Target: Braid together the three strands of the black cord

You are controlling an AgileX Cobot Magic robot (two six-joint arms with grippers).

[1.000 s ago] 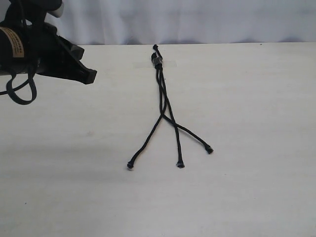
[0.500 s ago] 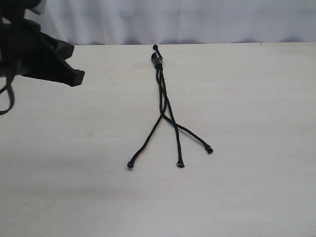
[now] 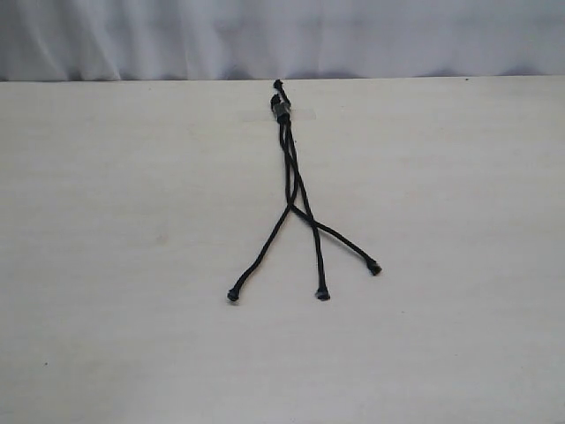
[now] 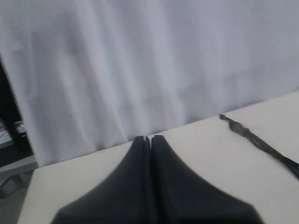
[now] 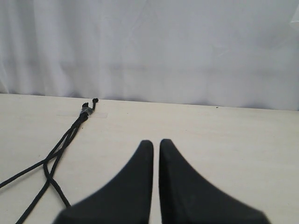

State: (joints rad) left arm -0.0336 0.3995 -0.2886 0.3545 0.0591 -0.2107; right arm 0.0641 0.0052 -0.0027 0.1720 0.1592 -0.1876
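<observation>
Three-strand cord at rest on the work surface. The black cord lies stretched out on the pale surface, well clear of both arms, neither of which appears in the exterior view. Its knotted end sits close to the far edge of the surface, in front of a white curtain. A short stub points beyond the knot, and a faint translucent strip, apparently tape, lies beside it.

From the knot the three strands run close together toward the near side, crossing loosely over one another, then fan apart. The left strand, middle strand and right strand each end in a small knobbed tip, and the tips lie apart from one another.

In the left wrist view the left end effector is clenched, its fingers pressed together on nothing, with the cord off to one side. In the right wrist view the right end effector is likewise drawn closed and empty, only a thin slit showing between its fingers, and it is apart from the cord.
</observation>
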